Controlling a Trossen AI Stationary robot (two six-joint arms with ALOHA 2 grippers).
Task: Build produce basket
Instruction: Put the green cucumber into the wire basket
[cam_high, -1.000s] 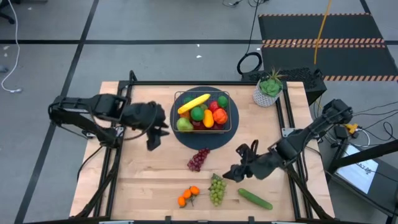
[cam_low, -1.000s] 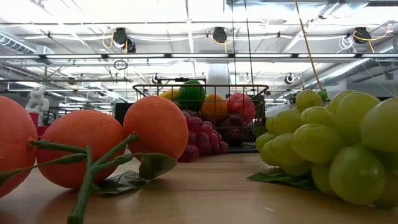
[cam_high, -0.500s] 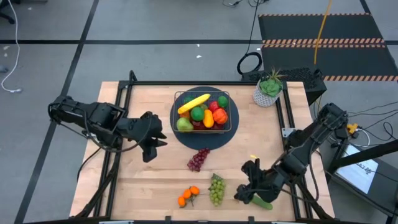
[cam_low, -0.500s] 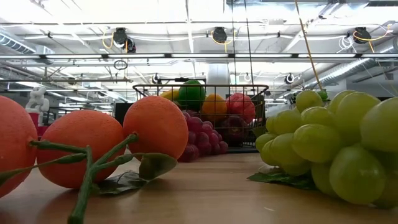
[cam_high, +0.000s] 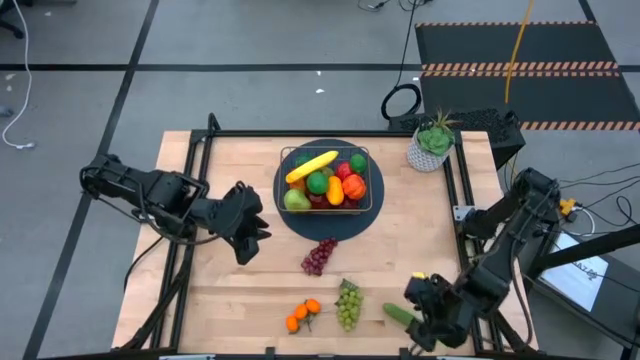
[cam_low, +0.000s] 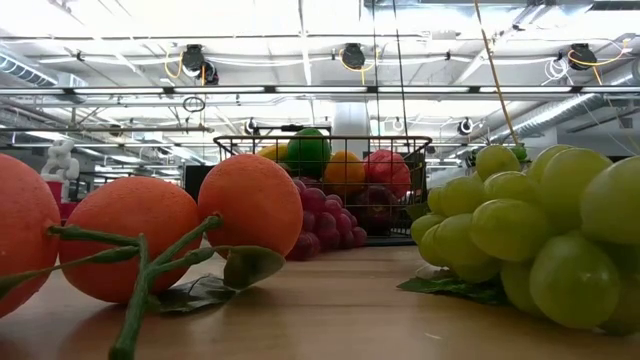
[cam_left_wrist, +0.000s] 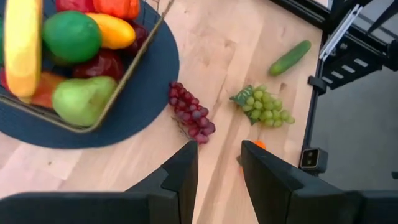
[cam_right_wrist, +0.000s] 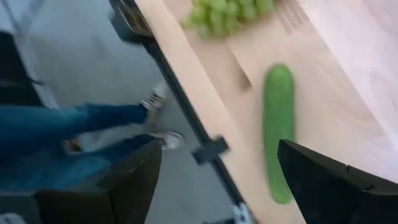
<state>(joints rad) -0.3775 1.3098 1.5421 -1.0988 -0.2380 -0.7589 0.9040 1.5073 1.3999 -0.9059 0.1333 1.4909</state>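
Basket (cam_high: 327, 180): on round dark mat (cam_high: 292, 214), far-centre tabletop (cam_high: 240, 290); square wire mesh, brass-coloured rim.
Basket contents: banana (cam_high: 311, 166) lying across top; green pear (cam_high: 296, 200) in near-left corner; lime (cam_high: 317, 183), red and orange pieces alongside.
Purple grapes (cam_high: 319, 256): on tabletop, just past near edge of mat, touching or nearly so.
Green grapes (cam_high: 348, 304): nearer front edge, right of oranges.
Oranges (cam_high: 302, 316): small leafy cluster, close to front edge.
Cucumber (cam_high: 398, 314): front right, partly under right arm in high view; full length seen in right wrist view, lying along tabletop edge.
Left claw (cam_high: 248, 232): left of mat, above bare wood; fingers (cam_left_wrist: 183, 174) narrowly parted, nothing between them.
Right claw (cam_high: 428, 318): well above front-right corner, not yet down at cucumber; fingers (cam_right_wrist: 323, 180) spread wide, nothing gripped.
Potted plant (cam_high: 432, 142): far-right corner, white pot.
Beyond tabletop: person's legs in jeans (cam_right_wrist: 56, 134) on floor, right wrist view only.
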